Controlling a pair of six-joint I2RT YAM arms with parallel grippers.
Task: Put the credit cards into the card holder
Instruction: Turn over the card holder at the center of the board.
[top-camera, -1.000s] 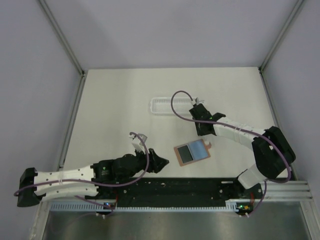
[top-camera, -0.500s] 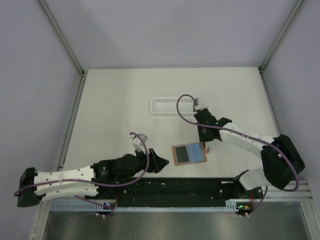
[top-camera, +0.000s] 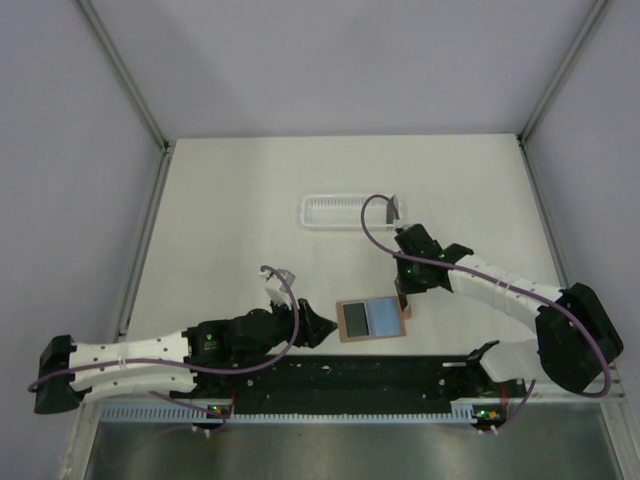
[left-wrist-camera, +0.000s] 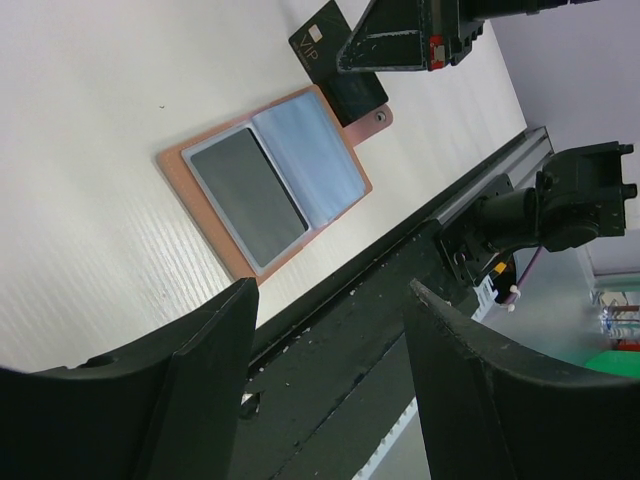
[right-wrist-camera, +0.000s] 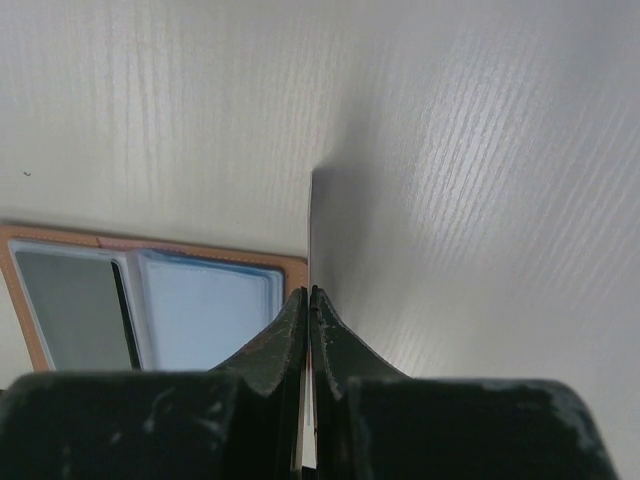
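The card holder (top-camera: 370, 318) lies open and flat near the table's front edge, reddish-brown with a dark panel and a pale blue panel; it also shows in the left wrist view (left-wrist-camera: 265, 190) and the right wrist view (right-wrist-camera: 150, 300). My right gripper (top-camera: 402, 298) is shut on a black credit card (left-wrist-camera: 318, 38) with white marks, held on edge at the holder's right side. In the right wrist view the card (right-wrist-camera: 310, 230) is a thin vertical line above the right gripper (right-wrist-camera: 310, 292). My left gripper (top-camera: 325, 323) is open and empty just left of the holder. I cannot tell whether the dark panel is the second card.
A white slatted tray (top-camera: 335, 211) stands at the back middle of the table. A black rail (top-camera: 380, 372) runs along the front edge, close under the holder and my left gripper (left-wrist-camera: 330, 290).
The right gripper has come towards the front with the card. The card holder has slid left and nearer the front edge and now lies squarer. The left arm has barely moved.
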